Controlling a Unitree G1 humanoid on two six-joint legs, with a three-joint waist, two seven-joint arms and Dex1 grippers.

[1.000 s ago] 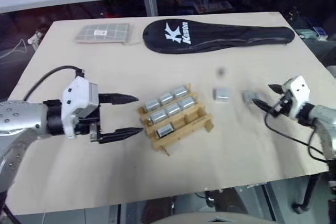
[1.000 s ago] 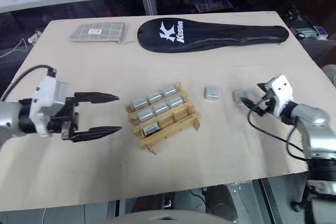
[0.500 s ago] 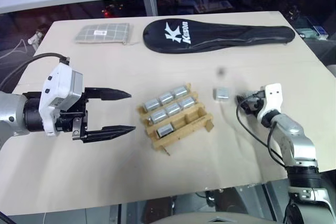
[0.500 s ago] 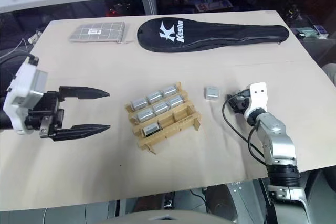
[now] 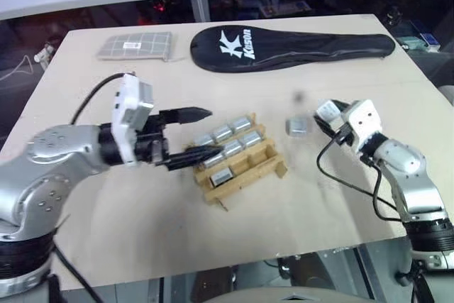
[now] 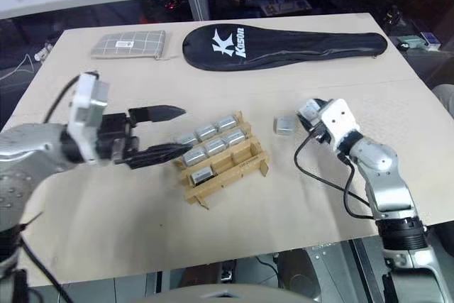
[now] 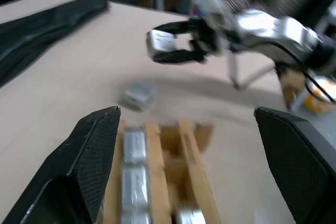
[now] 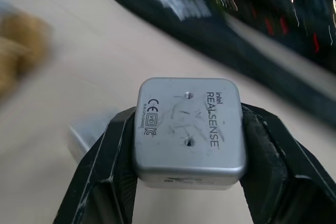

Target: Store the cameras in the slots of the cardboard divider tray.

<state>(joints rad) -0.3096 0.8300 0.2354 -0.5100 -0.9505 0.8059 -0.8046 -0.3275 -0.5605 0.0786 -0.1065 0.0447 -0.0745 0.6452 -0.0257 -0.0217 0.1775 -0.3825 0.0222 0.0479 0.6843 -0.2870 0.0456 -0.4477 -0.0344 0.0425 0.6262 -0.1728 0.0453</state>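
Cameras: your right gripper (image 8: 189, 145) pinches one (image 8: 190, 131) between both fingers, off the table. Another (image 5: 298, 127) lies just left of it; seven sit in the cardboard divider tray (image 5: 273, 163). Your left gripper (image 5: 200, 134) is spread wide at the tray's left edge.

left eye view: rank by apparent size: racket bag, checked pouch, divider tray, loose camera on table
1. black racket bag
2. cardboard divider tray
3. grey checked pouch, near the tray's size but farther away, so unsure
4. loose camera
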